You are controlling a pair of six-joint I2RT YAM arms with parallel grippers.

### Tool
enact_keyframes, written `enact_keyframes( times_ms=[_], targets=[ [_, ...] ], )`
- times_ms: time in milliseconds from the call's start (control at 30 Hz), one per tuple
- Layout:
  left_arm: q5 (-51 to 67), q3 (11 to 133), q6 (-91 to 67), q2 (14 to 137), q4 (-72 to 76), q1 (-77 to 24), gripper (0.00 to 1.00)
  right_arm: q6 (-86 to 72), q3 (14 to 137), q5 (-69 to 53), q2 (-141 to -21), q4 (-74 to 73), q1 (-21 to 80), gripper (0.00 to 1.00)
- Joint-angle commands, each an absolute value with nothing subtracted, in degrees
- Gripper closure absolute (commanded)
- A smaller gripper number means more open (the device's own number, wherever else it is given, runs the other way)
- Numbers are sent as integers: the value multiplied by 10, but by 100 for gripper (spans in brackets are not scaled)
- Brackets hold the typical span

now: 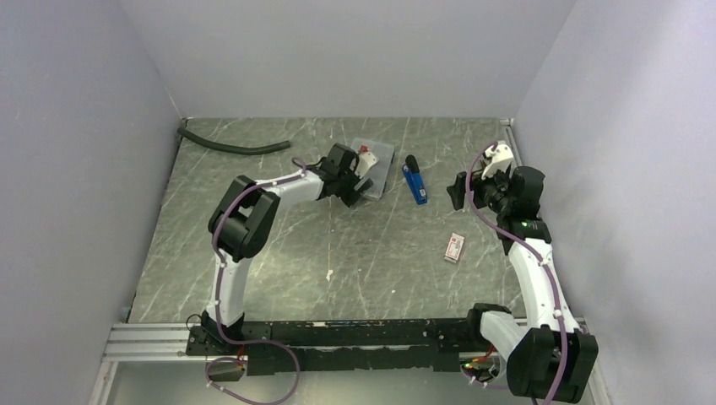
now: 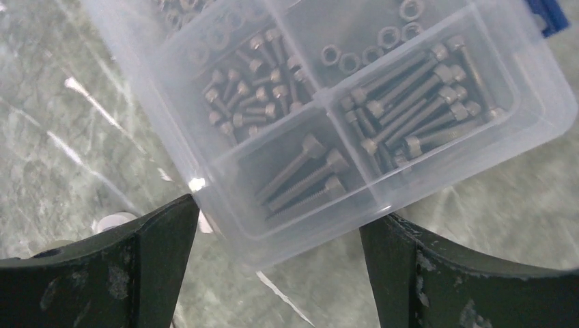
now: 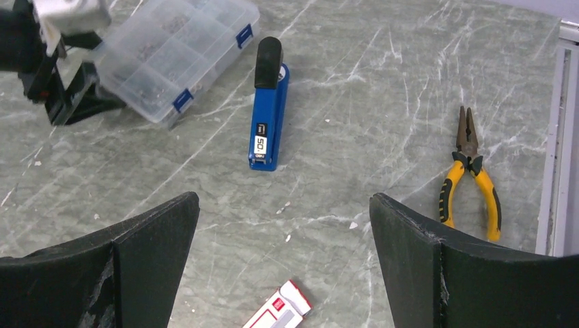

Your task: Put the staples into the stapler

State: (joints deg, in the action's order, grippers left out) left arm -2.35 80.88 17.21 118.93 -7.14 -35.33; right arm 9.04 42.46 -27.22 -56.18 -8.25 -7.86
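Hovering spread wide and empty, the right fingers (image 3: 143, 266) are looking down on the staple box (image 3: 283, 311). It is lying closed on the worktop (image 3: 382, 89) at the near edge of their view, well short of the stapler (image 3: 267, 102). No loose staples are showing; judging them to be inside the box.

Reckoning the step in hand is fetching that box. The right arm is sitting nearest, so it should be dropping straight down, pinching across the narrow sides and leaving the red end free for sliding the tray out.

Pliers (image 3: 470, 171) are lying off right beside the rail (image 3: 556, 137), apart from the box. Further out, the stapler is lying flat and shut, bare worktop all round it.

Beyond it, the left fingers (image 2: 150, 266) are gaping, gripping nothing, a corner of the clear case (image 2: 355, 116) showing between them; contact not tellable. Not the task's thing, and any pull-away risks nudging it stapler-ward.

A hose (image 1: 232, 145) is lying by the far wall. Walls are closing in on three sides.
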Motion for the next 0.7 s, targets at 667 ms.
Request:
enact_keyframes(
  times_ms=[667],
  targets=[
    [232, 559, 184, 791, -127, -260, 6, 157, 517, -144, -729, -153, 57, 6]
  ],
)
